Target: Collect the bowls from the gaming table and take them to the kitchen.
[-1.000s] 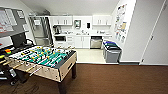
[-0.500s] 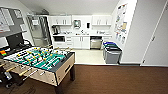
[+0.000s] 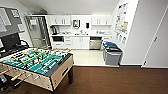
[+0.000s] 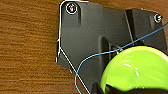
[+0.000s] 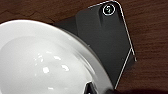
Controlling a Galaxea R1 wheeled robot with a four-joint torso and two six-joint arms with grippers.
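Observation:
A bright lime green bowl [image 4: 136, 68] hangs over the brown wood-look floor in the left wrist view, with my left gripper [image 4: 110, 88] shut on its rim. In the right wrist view a glossy white bowl [image 5: 45, 62] is held the same way by my right gripper [image 5: 98, 89]. Ahead in the head view lies the kitchen [image 3: 80, 37], with white cabinets, a white countertop and a steel fridge [image 3: 37, 31] on its left side. The green gaming table is in view at the left.
A green foosball table [image 3: 35, 62] stands close on the left, its corner jutting toward my path. Grey bins with blue lids [image 3: 112, 53] sit by the right wall at the kitchen entrance. A white door [image 3: 157, 42] is at the right. Brown floor [image 3: 112, 80] stretches ahead.
The whole head view has shifted slightly as the camera moves on toward the kitchen; the foosball table sits a little lower and nearer at the left.

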